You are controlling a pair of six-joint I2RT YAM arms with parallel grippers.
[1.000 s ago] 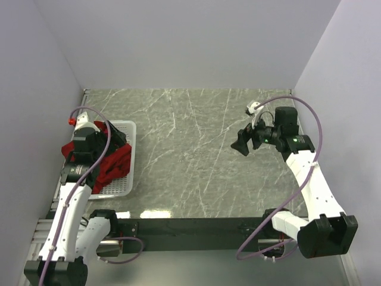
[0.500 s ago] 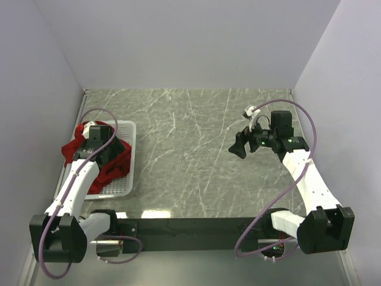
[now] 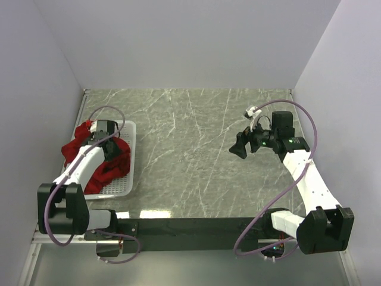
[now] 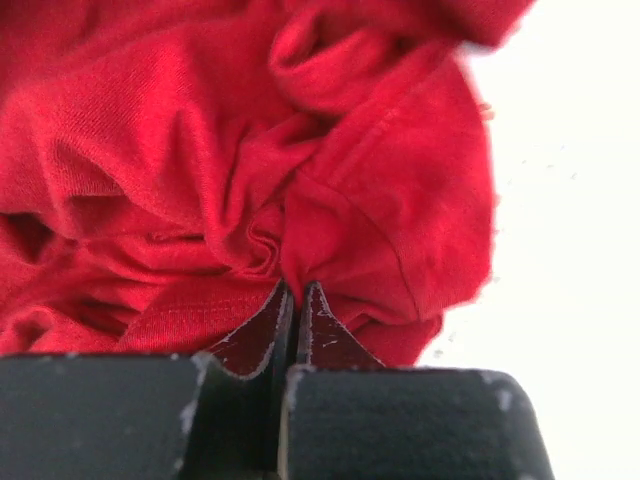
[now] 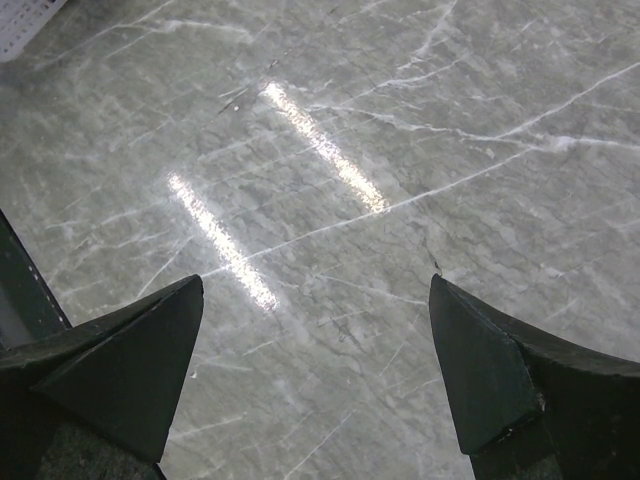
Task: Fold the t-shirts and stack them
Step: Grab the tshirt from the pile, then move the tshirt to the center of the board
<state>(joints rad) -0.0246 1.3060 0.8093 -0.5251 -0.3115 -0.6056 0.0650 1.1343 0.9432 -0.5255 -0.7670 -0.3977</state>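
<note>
Location: deep-red t-shirt (image 3: 121, 162) lay crumpled in white mesh basket (image 3: 130, 132) at the 9 o'clock edge of the table (image 3: 196, 125), spilling over the basket's 9 o'clock rim.
Long axis: none readable, cloth was bunched.
Nearer arm: left; from right gripper (image 3: 239, 146) the t-shirt lay at 9 o'clock, well apart.
Left gripper (image 4: 296, 292): clenched on a t-shirt fold.
Right gripper: spread wide, holding nothing, over bare marble.

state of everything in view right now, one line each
t-shirt, crumpled and unfolded, bunched in the basket and spilling over its left rim
basket, upright on the table, holding the t-shirt
left gripper, shut, pinching a fold of the t-shirt
right gripper, open and empty, above bare table
</note>
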